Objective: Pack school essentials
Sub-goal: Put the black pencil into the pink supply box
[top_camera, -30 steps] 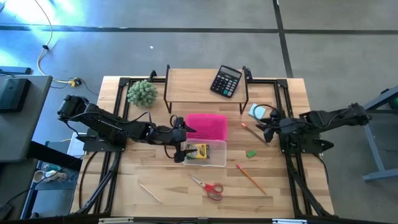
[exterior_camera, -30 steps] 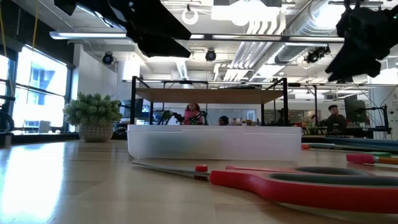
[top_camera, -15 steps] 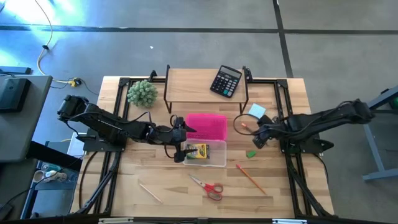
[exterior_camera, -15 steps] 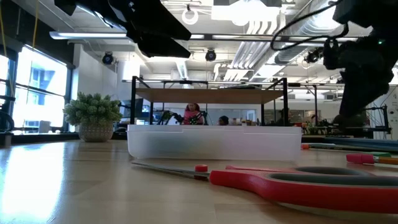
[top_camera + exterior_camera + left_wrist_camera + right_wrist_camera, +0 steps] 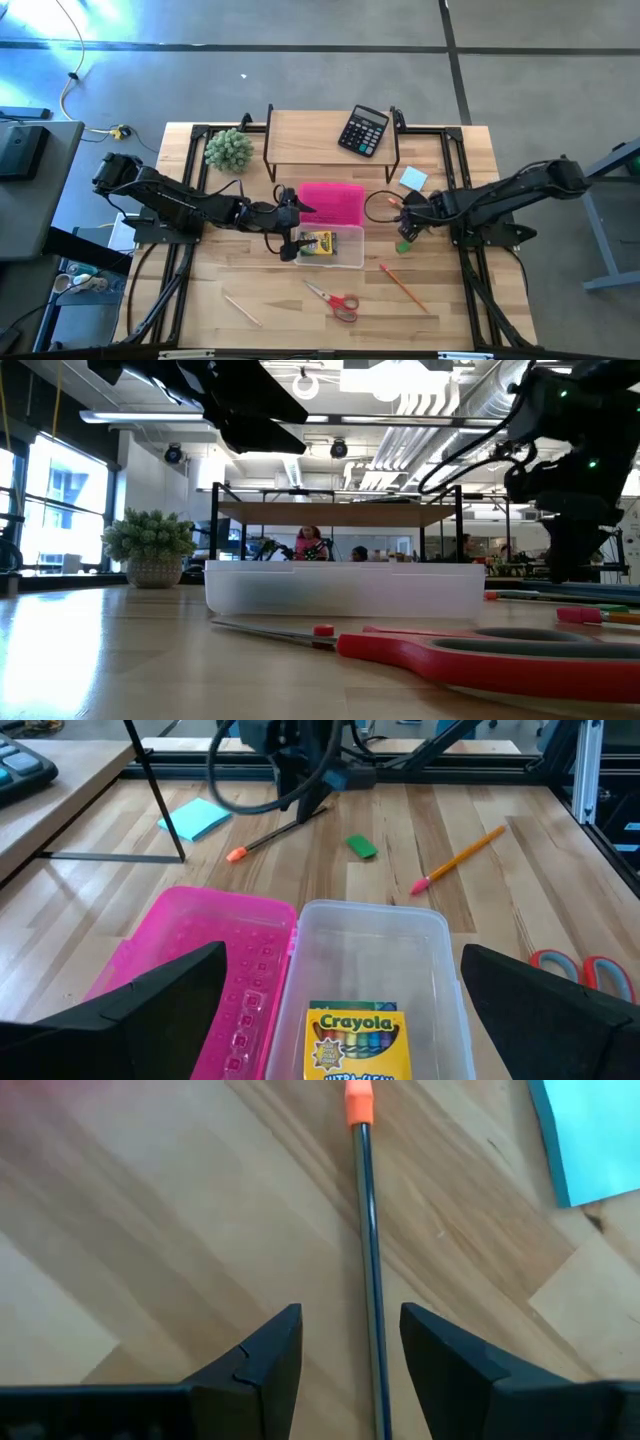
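**One pencil between my right fingers, not yet gripped**

One thin dark pencil with an orange eraser tip (image 5: 368, 1250) lies flat on the wooden table (image 5: 260, 290), running straight up the gap of my right gripper (image 5: 350, 1342). My right fingers (image 5: 262, 1350) are spread, one each side of the shaft, neither touching it. Just beyond them, off to one side, is the light-blue square notepad (image 5: 590, 1135).

My left gripper (image 5: 340, 1010) hangs over the clear plastic box (image 5: 375, 955), its fingers spread wide, with the small yellow-green crayon box (image 5: 357, 1042) already lying inside, between them. The box's pink lid (image 5: 200, 970) lies open beside it.

To do this well, I judge I should come down until my fingertips nearly meet the wood, keep the shaft centred, then close squarely across it. A thin round pencil may roll or pivot if one finger lands first, so a slow, even squeeze near its middle seems best.

Farther from my right fingers wait the tiny green eraser (image 5: 403, 246), the orange pencil (image 5: 403, 287), the red-handled scissors (image 5: 335, 301) and the thin pale wooden stick (image 5: 241, 309).
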